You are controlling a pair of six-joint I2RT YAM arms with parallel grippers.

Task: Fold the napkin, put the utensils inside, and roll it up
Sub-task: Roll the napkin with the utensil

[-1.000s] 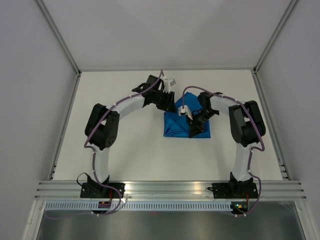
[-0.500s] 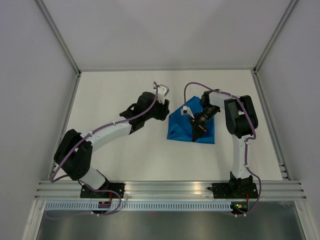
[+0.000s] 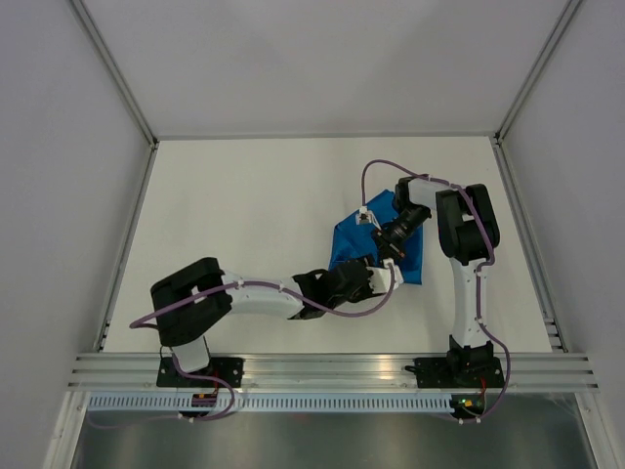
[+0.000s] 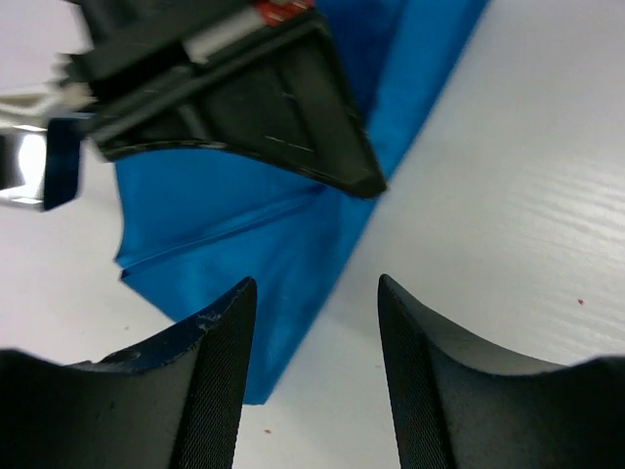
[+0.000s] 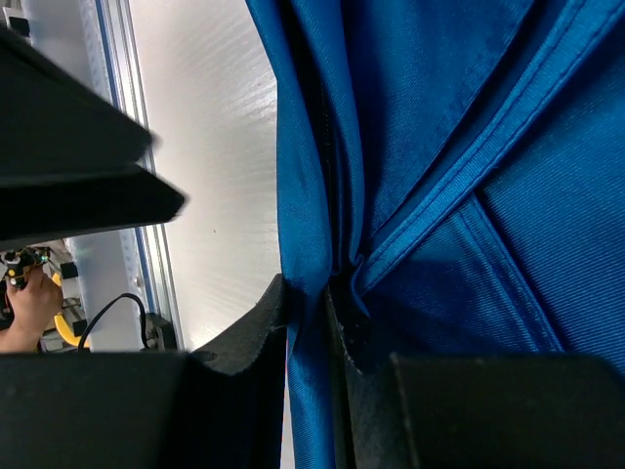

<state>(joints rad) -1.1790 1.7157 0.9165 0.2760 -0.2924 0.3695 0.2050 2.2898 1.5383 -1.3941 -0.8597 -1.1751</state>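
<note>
My right pincer [image 5: 308,288] is clamped on a raised fold of the napkin [image 5: 439,147], which spreads ahead of it. My left pincer [image 4: 314,283] is spread wide and holds nothing. The napkin's edge lies just ahead of it on the desk [image 4: 527,195]. From above, both arms cover much of the napkin, so I cannot read its folds.

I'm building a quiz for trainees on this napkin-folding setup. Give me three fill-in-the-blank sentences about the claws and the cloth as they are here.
The right claw is shut on a fold of the ___ napkin.
The left claw, at the napkin's edge, is ___ and holds nothing.
The napkin lies on a ___ table.
Missing words: blue; open; white.
</note>
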